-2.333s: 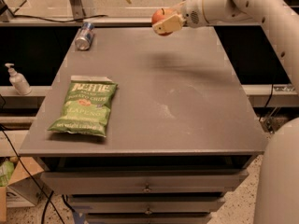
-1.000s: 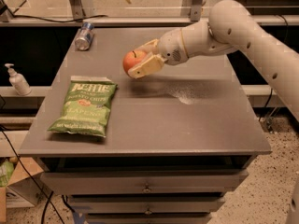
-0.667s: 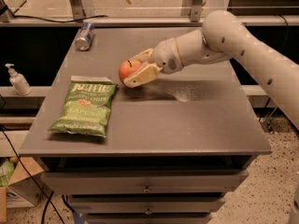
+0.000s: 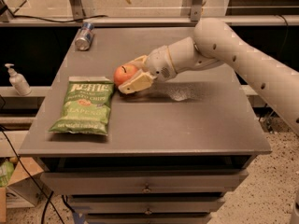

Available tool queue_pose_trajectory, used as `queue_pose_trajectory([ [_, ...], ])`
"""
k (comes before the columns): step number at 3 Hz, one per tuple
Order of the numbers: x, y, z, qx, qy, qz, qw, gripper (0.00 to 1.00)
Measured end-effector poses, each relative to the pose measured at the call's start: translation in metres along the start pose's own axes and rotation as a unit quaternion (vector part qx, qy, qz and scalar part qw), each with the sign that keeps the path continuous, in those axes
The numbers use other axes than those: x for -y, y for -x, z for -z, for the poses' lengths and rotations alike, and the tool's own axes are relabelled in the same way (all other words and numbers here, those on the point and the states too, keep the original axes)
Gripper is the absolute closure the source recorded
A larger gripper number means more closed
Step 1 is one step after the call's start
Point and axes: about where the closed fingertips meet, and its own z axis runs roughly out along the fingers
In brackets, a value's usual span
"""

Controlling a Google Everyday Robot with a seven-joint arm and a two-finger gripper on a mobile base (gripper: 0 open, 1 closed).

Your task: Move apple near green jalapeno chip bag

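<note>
The red-orange apple (image 4: 124,73) with a short dark stem sits between the cream fingers (image 4: 135,84) of my gripper (image 4: 129,75). The gripper is opening around the apple, which sits on the grey table (image 4: 187,120), just right of the top right corner of the green jalapeno chip bag (image 4: 84,106). The bag lies flat at the table's left side, lettering up. My white arm reaches in from the right.
A silver-blue drink can (image 4: 84,36) lies at the table's back left corner. A pump bottle (image 4: 17,80) stands on a shelf left of the table. Drawers (image 4: 147,186) sit under the tabletop. A metal frame runs behind the table.
My gripper has carried the apple from the table's back right down and to the left, to just beside the chip bag. The bag has been nudged slightly and the can has not moved.
</note>
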Motion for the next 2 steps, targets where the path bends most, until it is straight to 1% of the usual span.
queue_pose_trajectory([
  [1,-0.0008,0.0004,-0.0022,0.000,0.002,0.000,1.0000,0.00],
  [2,-0.0008,0.0004,-0.0023,0.000,0.002,0.000,1.0000,0.00],
])
